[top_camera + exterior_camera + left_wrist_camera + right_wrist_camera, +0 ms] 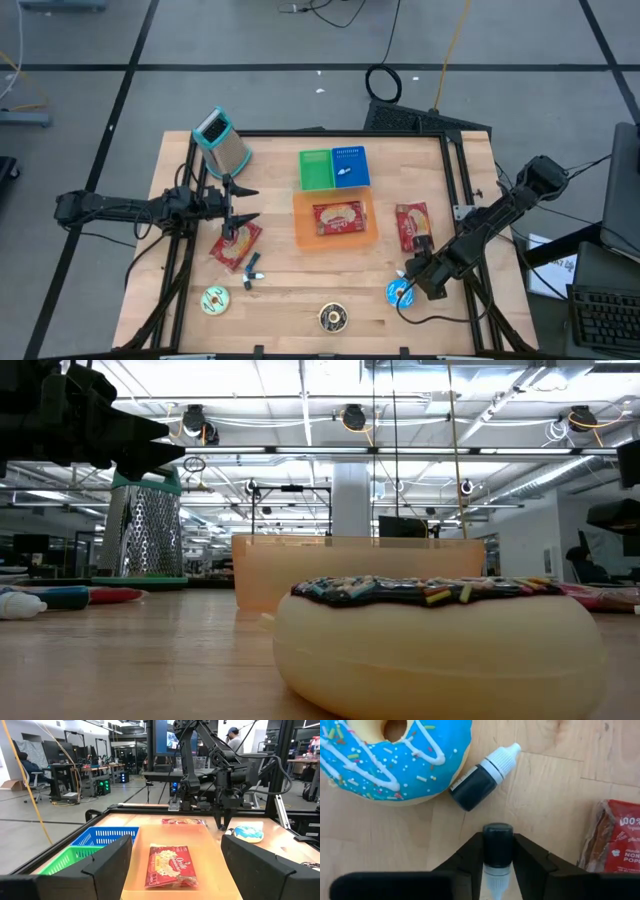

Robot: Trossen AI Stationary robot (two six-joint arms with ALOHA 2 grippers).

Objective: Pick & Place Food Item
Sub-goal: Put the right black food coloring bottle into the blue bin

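Front of the tray (301,236), nearest the tabletop (290,290) edge, a chocolate donut (333,318) with sprinkles lies flat. A green donut (214,299) lies front-left of the tray, well apart from the chocolate one.

Front-right of the tray, the right tool (498,843) is low over the tabletop. Its two fingers press on opposite sides of a small dark bottle (497,836), pinching it. The bottle's white tip points back toward the wrist. A second bottle (481,776) of the same kind lies on its side just ahead of the tool, with its dark end touching or nearly touching a blue donut (385,760) with white icing lines. A red packet (617,842) lies near this tool, on the tray side.

The tray is orange and sits at mid-tabletop. A popcorn packet (338,217) lies flat inside it.

Left of the tray, the left tool (247,204) hangs above the tabletop with its fingers spread wide, holding nothing, pointing toward the tray. Another red packet (237,244) lies just front of this tool, and a third bottle (250,268) lies just front of that packet.

Behind the tray, a green basket (315,169) and a blue basket (351,166) stand side by side, touching. A metal grater (222,141) with a teal top stands back-left of the tray, near the tabletop's far-left corner.
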